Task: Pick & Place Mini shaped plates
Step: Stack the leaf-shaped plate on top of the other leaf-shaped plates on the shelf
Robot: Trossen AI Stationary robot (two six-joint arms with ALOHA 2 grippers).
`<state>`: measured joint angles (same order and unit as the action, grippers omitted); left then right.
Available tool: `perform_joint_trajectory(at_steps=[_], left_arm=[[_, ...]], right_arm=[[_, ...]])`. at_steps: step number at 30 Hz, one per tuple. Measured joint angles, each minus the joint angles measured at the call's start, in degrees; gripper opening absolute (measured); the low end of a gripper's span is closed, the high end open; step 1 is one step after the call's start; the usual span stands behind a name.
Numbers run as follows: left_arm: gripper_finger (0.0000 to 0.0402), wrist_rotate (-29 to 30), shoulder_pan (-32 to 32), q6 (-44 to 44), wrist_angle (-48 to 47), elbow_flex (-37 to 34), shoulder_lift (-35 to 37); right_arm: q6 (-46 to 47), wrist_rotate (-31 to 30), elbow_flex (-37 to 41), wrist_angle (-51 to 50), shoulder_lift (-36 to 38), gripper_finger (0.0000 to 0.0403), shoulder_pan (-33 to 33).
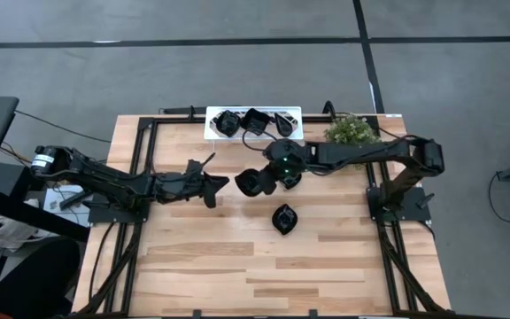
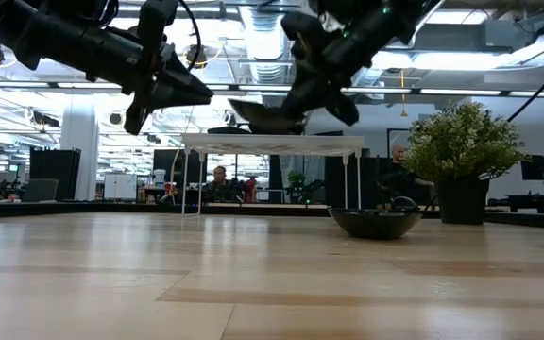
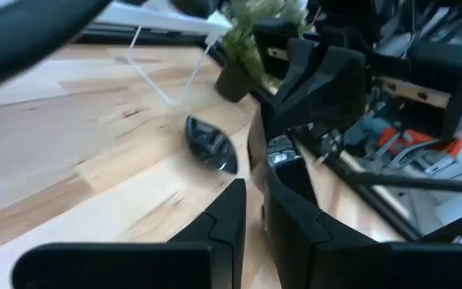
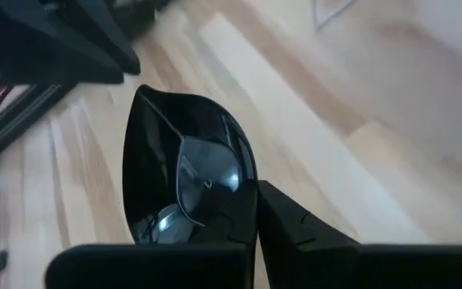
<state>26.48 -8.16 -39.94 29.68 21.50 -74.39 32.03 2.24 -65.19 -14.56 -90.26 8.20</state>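
Note:
A glossy black leaf-shaped mini plate (image 4: pixel 179 172) hangs above the table's middle, and my right gripper (image 1: pixel 268 175) is shut on it; the low view shows this plate (image 2: pixel 264 116) well clear of the wood. A second black plate (image 1: pixel 284 217) rests on its base on the table, nearer the front. Three more plates (image 1: pixel 253 120) lie in the white tray (image 1: pixel 215 133) at the far edge. My left gripper (image 1: pixel 211 182) hovers just left of the held plate, with a narrow gap between its fingers (image 3: pixel 231 213) and nothing in it. My right gripper pinches the plate's rim (image 4: pixel 233 201) between its two fingers at the end nearest the wrist. The fingers slant down from the table's right side. The plate juts out past the fingertips toward the left, roughly level, hollow side up, lifted clear of the table.
A potted plant (image 1: pixel 352 131) stands at the far right, beside the tray. The white tray stands on thin legs (image 2: pixel 348 179) at the far edge. Bare wood lies along the table's near half (image 1: pixel 264 275). People sit in the room beyond the table.

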Motion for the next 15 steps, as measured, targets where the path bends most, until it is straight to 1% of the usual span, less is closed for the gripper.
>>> perform_joint_trajectory(at_steps=[3,6,9,12,15], left_arm=[[0.0053,0.00,0.00,0.02,2.64,0.00,0.00],[0.0065,0.00,0.00,0.13,5.42,0.00,-0.01],[0.0084,-0.01,-0.02,0.20,7.07,0.00,0.00],[0.0105,-0.56,-0.02,0.22,8.78,0.00,0.02],[0.0126,-1.25,-0.02,0.22,9.55,0.02,0.02]], right_arm=[[-0.41,-4.84,0.00,0.86,1.37,0.0001,-1.43],[-0.91,-9.62,0.00,2.48,2.32,0.0001,-2.70],[-1.96,-14.29,0.00,6.02,2.32,0.0001,-3.97],[-2.76,-17.61,-0.01,9.91,2.02,0.0001,-4.88],[-3.67,-20.47,0.00,10.46,2.04,0.0000,-5.02]])
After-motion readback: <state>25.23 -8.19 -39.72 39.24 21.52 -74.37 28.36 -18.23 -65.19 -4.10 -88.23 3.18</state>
